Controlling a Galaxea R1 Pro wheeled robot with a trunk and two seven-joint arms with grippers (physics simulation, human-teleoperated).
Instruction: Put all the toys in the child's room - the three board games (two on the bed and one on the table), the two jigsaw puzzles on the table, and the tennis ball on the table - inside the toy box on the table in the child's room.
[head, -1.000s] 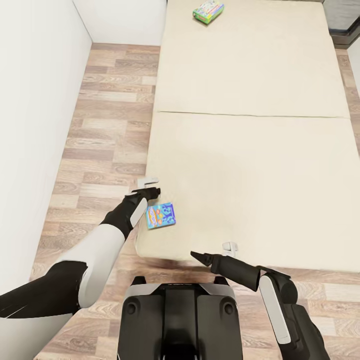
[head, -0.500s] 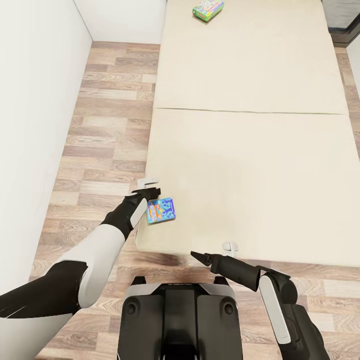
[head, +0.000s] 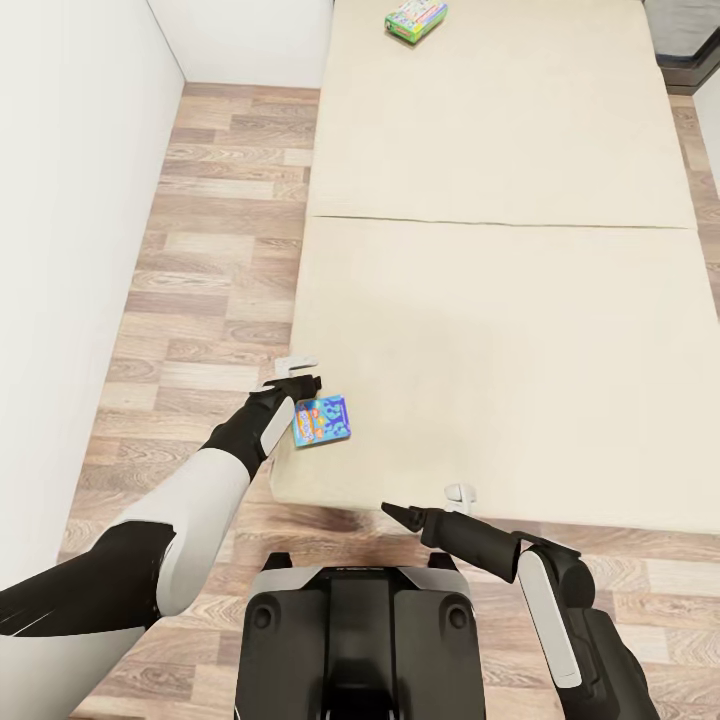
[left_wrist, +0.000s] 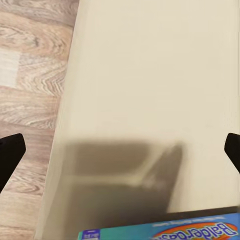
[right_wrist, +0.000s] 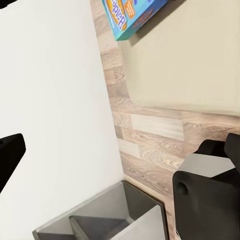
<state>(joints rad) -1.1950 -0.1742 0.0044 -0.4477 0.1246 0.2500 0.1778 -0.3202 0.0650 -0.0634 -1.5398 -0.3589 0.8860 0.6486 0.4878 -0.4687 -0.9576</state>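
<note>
A blue board game (head: 323, 420) lies tilted at the near left corner of the beige bed (head: 500, 330), against my left wrist. My left gripper (head: 300, 376) stands open just beyond it, over the mattress edge. In the left wrist view the blue board game (left_wrist: 165, 231) shows close under the camera with a broad shadow beyond it, and the fingertips (left_wrist: 10, 152) are far apart. A second board game (head: 416, 20), green-edged, rests at the bed's far end. My right gripper (head: 420, 505) hangs open by the bed's near edge, empty. The right wrist view also catches the blue board game (right_wrist: 135, 15).
A white wall (head: 60, 250) runs along the left, with a strip of wooden floor (head: 215, 250) between it and the bed. My base (head: 360, 640) sits against the bed's foot. Grey open compartments (right_wrist: 105, 220) show low beside the wall.
The whole picture has slid slightly, so the camera moved. The blue board game now sits a little nearer my left gripper and is tilted about the same. Both arms keep their pose.
</note>
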